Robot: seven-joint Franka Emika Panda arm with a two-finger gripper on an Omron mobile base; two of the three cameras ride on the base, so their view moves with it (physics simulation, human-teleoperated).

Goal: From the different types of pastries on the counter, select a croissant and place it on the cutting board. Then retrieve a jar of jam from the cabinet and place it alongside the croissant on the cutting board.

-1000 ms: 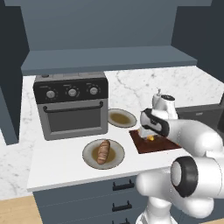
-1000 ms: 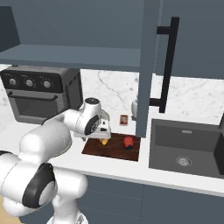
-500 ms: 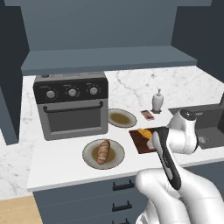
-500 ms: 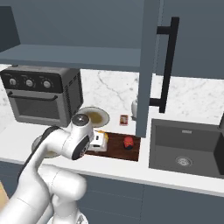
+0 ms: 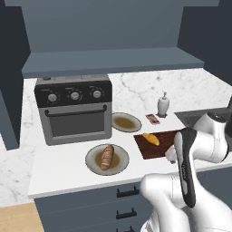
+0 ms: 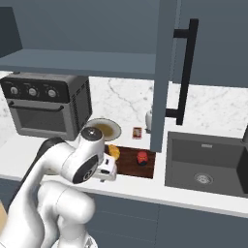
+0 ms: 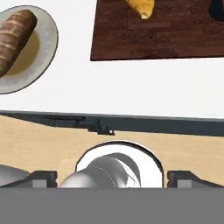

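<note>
Resting oblong croissant (image 5: 151,139), grained wooden cutting board (image 5: 156,147)

Croissant (image 5: 151,138) and jam jar (image 6: 142,157) on cutting board (image 5: 156,147); oven (image 5: 74,108) left of board; sink (image 6: 206,164) right.

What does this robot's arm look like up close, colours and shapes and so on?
The arm is made of rounded, glossy white shells, with a dark stripe along one link and dark grey round joint caps. The hand is a small white block. No cables show, but there is small lettering on the dark stripe.
</note>
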